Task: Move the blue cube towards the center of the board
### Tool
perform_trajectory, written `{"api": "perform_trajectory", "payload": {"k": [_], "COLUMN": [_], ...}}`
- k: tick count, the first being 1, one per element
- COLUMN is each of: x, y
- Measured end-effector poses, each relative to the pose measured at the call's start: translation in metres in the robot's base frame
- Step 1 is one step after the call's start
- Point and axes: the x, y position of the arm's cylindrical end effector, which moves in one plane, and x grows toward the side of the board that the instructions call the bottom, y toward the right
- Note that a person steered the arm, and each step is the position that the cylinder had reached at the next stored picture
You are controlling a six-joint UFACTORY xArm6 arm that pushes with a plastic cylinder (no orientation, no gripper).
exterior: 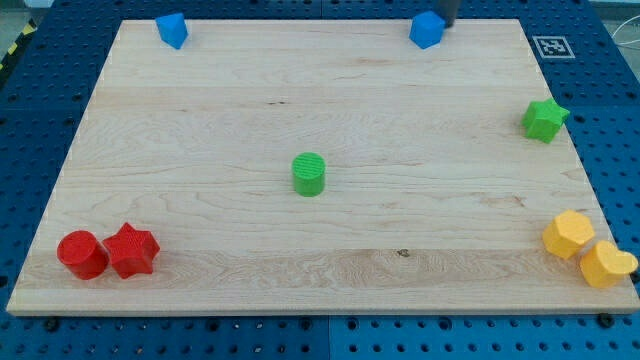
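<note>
The blue cube [427, 30] sits at the top edge of the wooden board [200, 180], right of the middle. My tip [448, 24] is a dark rod coming in from the view's top edge. It stands right next to the cube's upper right side; I cannot tell whether it touches. A second blue block [172, 30], of unclear shape, lies at the board's top left.
A green cylinder [309, 174] stands near the board's centre. A green star [544, 120] is at the right edge. A red cylinder [81, 254] and red star [132, 250] touch at bottom left. Two yellow blocks [568, 235] [606, 264] sit at bottom right.
</note>
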Motion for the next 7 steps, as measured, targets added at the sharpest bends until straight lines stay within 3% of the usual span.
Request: {"api": "perform_trajectory", "payload": {"k": [2,4,6,7], "x": [0.023,0.075,0.049,0.069], "y": [-0.06,-0.062,-0.048,-0.043]}}
